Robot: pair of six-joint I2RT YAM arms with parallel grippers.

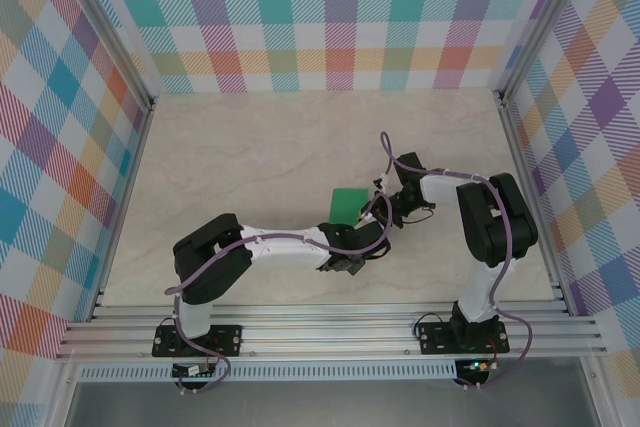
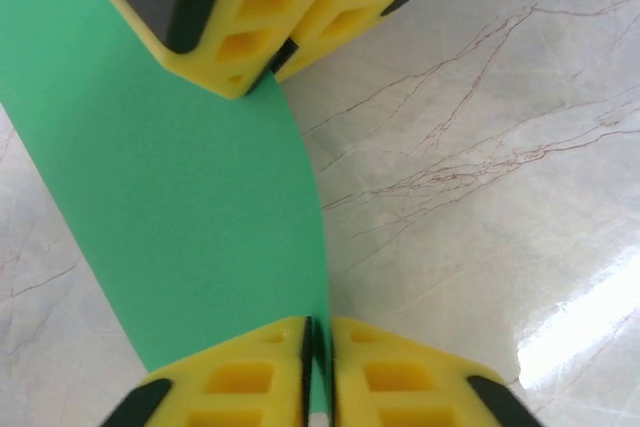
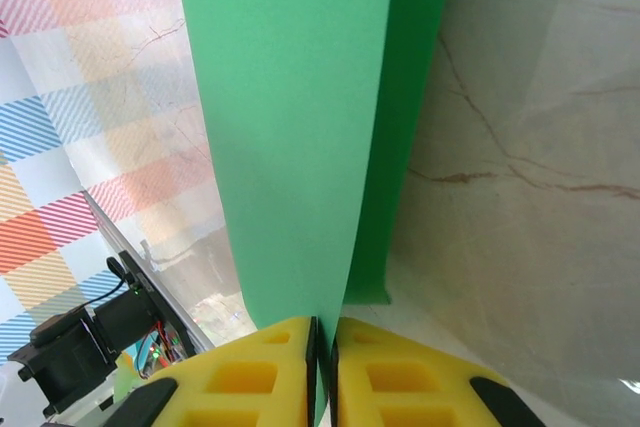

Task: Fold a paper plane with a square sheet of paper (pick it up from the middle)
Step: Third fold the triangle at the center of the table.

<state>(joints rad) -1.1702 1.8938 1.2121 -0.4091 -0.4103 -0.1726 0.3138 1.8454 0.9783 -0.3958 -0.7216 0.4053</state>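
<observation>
thin bright green paper sheet (image 1: 349, 204) (image 2: 200, 197) (image 3: 290, 127) | plain, unmarked | doubled over, bowed | near table (image 1: 250, 147) centre, pinched at both ends

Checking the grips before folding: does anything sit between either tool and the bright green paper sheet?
Nothing visible does. The left tool and the right tool are each shut directly on the bright green paper sheet.

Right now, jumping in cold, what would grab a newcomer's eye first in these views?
The bright green sheet, mid-table where both arms meet, stands out against the pale marbled table. Close up, the left pincer and the right pincer each pinch it between yellow fingers, the paper bowing between them.
</observation>
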